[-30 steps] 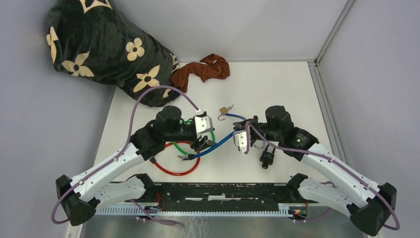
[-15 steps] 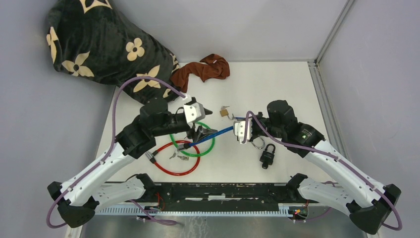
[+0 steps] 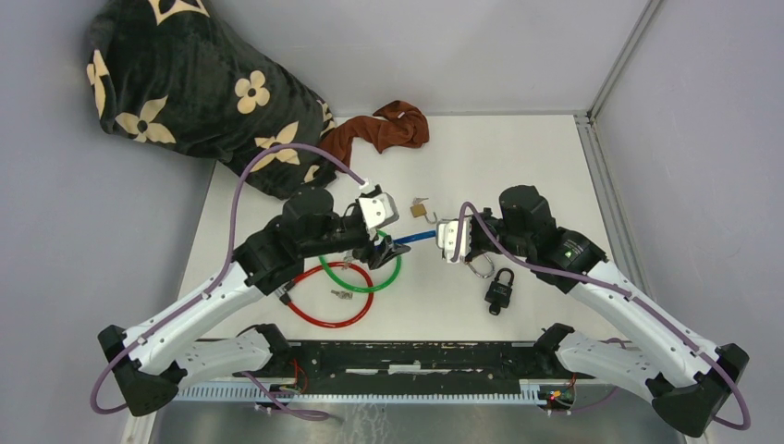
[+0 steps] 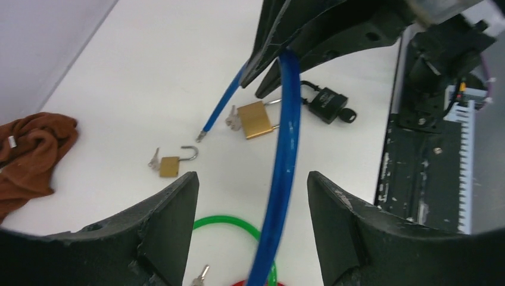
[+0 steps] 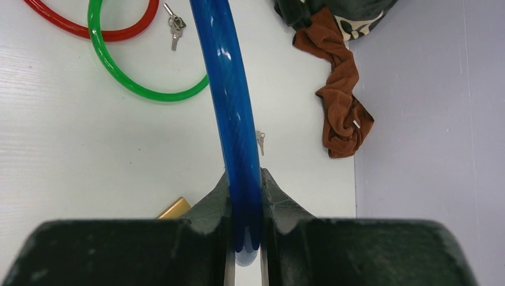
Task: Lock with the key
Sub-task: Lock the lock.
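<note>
A white desk (image 3: 518, 157) fills the middle of the overhead view, matte and evenly lit, with only soft shadows. Plain grey-lilac walls close it in: a back wall (image 3: 444, 46), a left wall (image 3: 55, 240) and a right wall (image 3: 712, 139). A silvery metal rail (image 3: 606, 190) runs along the desk's right edge, and a matching post (image 3: 627, 55) rises from the far right corner. A black blanket (image 3: 176, 83) with cream flowers is bunched in the far left corner. A brown cloth (image 3: 379, 129) lies just beside it at the desk's far edge.
</note>
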`<state>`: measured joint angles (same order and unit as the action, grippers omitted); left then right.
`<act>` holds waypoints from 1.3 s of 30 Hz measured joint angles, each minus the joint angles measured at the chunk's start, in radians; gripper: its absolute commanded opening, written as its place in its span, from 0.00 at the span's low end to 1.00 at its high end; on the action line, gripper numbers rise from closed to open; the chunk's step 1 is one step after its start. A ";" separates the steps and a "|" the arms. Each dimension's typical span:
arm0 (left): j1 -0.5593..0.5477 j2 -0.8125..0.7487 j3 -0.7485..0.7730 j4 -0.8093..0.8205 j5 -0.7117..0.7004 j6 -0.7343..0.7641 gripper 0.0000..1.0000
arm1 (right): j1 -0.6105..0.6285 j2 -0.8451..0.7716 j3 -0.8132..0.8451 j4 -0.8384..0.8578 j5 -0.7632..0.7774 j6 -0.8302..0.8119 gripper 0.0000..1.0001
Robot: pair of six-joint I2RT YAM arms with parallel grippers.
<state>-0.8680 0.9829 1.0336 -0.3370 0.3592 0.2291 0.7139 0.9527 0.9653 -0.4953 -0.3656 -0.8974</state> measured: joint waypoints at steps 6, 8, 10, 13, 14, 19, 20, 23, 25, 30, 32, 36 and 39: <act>-0.021 -0.004 -0.067 0.010 -0.113 0.133 0.50 | 0.006 0.000 0.001 0.000 -0.018 0.004 0.00; -0.026 -0.004 -0.095 0.003 -0.139 0.173 0.32 | 0.006 0.000 0.007 0.000 -0.025 0.013 0.00; -0.026 -0.004 -0.117 -0.006 -0.157 0.208 0.05 | 0.006 0.000 0.020 0.001 -0.035 0.023 0.00; -0.027 -0.007 -0.124 -0.005 -0.167 0.234 0.02 | 0.006 0.000 0.029 0.019 -0.044 0.051 0.14; -0.029 -0.014 -0.124 -0.001 -0.167 0.233 0.02 | 0.006 0.000 0.029 0.028 -0.044 0.073 0.24; -0.027 -0.085 -0.142 0.072 -0.169 0.134 0.02 | 0.006 -0.018 -0.004 0.212 -0.005 0.251 0.57; -0.019 -0.113 -0.160 0.101 -0.163 0.091 0.02 | 0.006 -0.029 -0.026 0.266 0.013 0.290 0.60; 0.027 -0.190 -0.229 0.200 -0.127 -0.041 0.02 | 0.006 -0.044 -0.098 0.389 0.068 0.401 0.63; 0.066 -0.246 -0.290 0.274 -0.096 -0.129 0.02 | 0.006 -0.043 -0.162 0.465 0.100 0.468 0.63; 0.131 -0.364 -0.428 0.401 -0.040 -0.283 0.02 | 0.006 -0.051 -0.363 0.653 0.151 0.590 0.65; 0.150 -0.402 -0.468 0.427 -0.016 -0.327 0.02 | 0.006 -0.060 -0.420 0.691 0.175 0.620 0.66; 0.194 -0.473 -0.532 0.479 -0.008 -0.384 0.02 | 0.006 -0.080 -0.473 0.754 0.209 0.662 0.67; 0.219 -0.521 -0.568 0.509 -0.003 -0.416 0.02 | 0.006 -0.084 -0.505 0.816 0.227 0.689 0.67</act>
<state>-0.6491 0.4618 0.4660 0.1719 0.3557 -0.1871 0.7200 0.8688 0.4599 0.3210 -0.1390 -0.2085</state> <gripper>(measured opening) 0.205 0.670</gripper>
